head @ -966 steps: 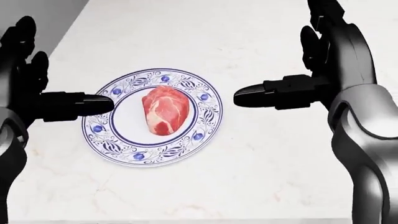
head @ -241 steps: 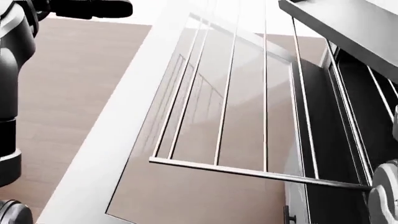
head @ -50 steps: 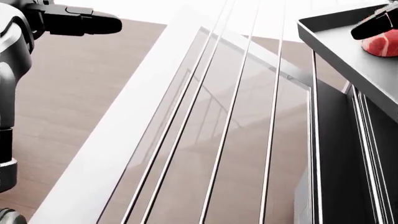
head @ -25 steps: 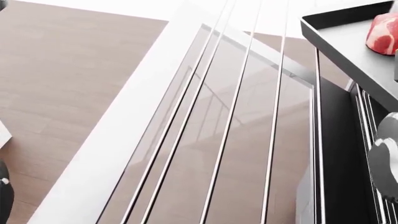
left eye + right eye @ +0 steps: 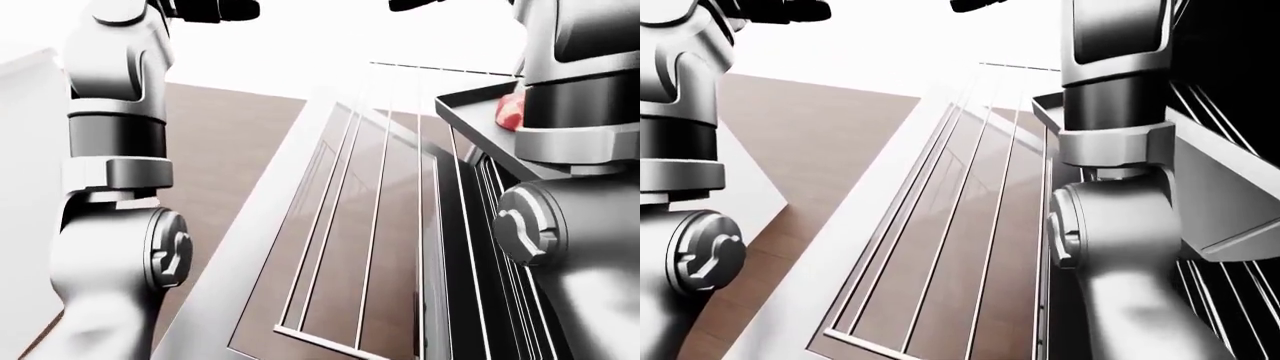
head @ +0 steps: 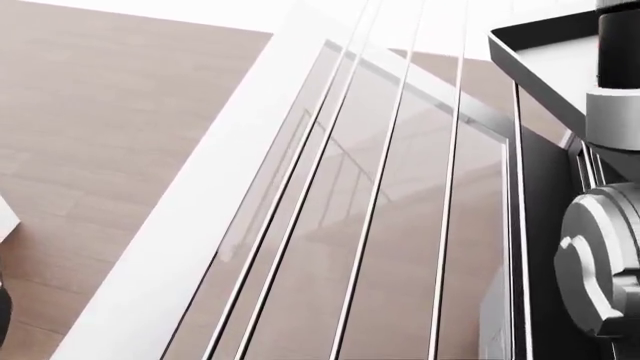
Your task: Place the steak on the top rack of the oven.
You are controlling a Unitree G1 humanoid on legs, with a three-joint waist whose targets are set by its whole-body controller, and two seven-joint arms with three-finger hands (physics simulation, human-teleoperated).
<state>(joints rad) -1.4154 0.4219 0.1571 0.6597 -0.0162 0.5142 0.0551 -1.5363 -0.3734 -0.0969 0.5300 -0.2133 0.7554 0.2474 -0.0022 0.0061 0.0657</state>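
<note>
Looking down over the open oven door (image 5: 300, 247), the robot is raising both arms clear, each robot hand cropped so its grip cannot be told, while the steak (image 5: 508, 112) is lying on the dark tray (image 5: 470, 120), best left undisturbed; no writing is showing.

Three head cameras looking down, close, all sharing oven rack (image 6: 400, 187) (pulled out)

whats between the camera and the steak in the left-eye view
The robot's right arm covers most of the steak, which lies on the dark tray.
</note>
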